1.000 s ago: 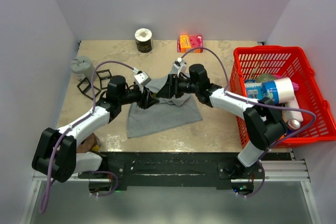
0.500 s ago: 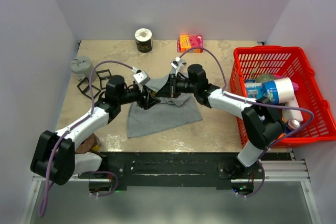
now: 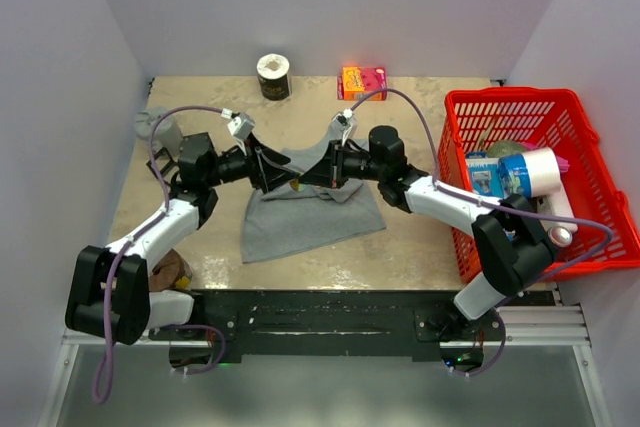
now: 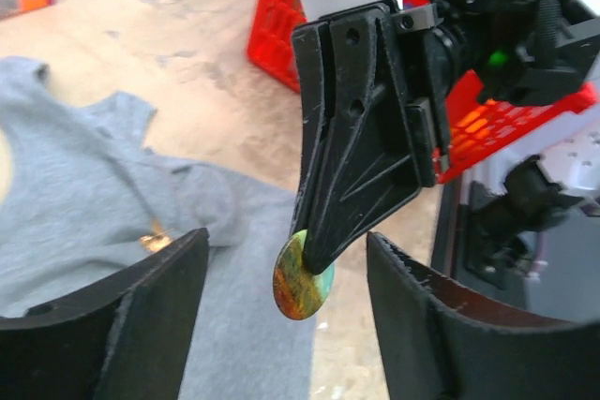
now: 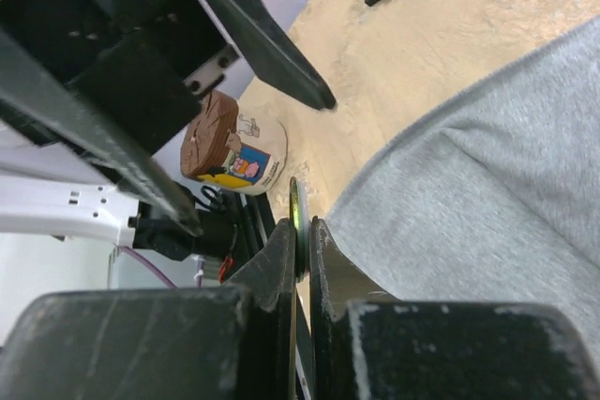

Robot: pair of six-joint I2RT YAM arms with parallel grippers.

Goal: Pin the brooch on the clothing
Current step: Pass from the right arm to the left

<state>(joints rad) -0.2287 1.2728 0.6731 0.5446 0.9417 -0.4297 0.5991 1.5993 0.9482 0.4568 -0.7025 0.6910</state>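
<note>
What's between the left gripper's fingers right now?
Left wrist view: shut tips of the right gripper pinching the round brooch, hanging over the grey top; left gripper open, touching neither.

1. The grey clothing [image 3: 310, 217] lies spread on the desk [image 3: 310, 112].
2. Over its upper edge, the left pincer [image 3: 285, 179] and right pincer [image 3: 306, 178] point at each other, tips close.
3. A tiny orange speck between them is probably the brooch [image 3: 297, 185].
4. A red basket [image 3: 510, 94] stands right of the clothing and an orange box [image 3: 362, 81] lies behind it.
</note>
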